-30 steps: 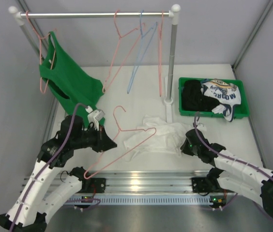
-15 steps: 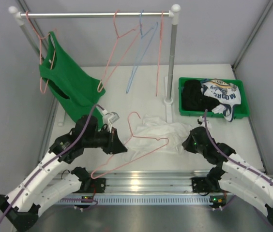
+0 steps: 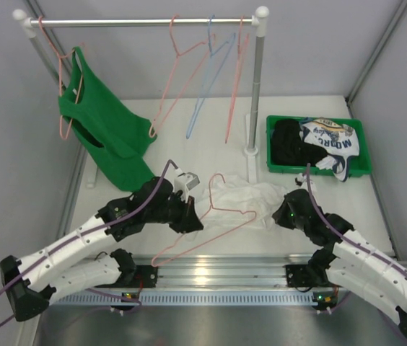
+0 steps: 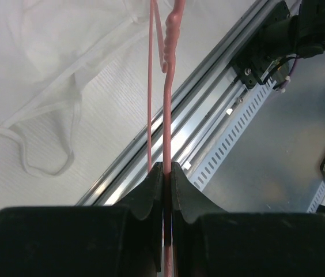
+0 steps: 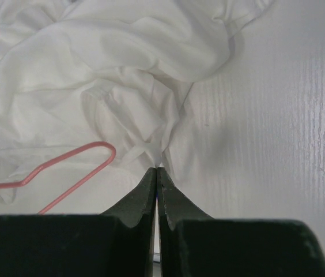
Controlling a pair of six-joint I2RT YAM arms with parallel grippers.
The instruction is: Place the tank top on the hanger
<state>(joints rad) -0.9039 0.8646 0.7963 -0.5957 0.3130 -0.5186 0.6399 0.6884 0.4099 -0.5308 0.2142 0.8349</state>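
The white tank top [image 3: 245,194] lies crumpled on the table's middle. It also shows in the left wrist view [image 4: 59,52] and the right wrist view [image 5: 93,63]. My left gripper [image 3: 192,222] is shut on the pink hanger [image 3: 211,236] and holds it tilted, with its hook and right end over the top's left part. The wire runs between the jaws in the left wrist view [image 4: 166,115]. My right gripper [image 3: 283,211] is at the top's right edge, shut on a fold of its fabric [image 5: 157,169]. The hanger's end [image 5: 64,168] lies just left of it.
A green bin [image 3: 272,167] at the right holds a black garment and a white one with blue lettering [image 3: 330,140]. A rail with a green tank top [image 3: 106,130], pink hangers and a blue hanger [image 3: 205,94] stands behind; its post base [image 3: 252,152] is near the top.
My left arm has moved right with the hanger, bringing its hook and right end over the tank top. My right gripper moved up a little at the top's right edge.
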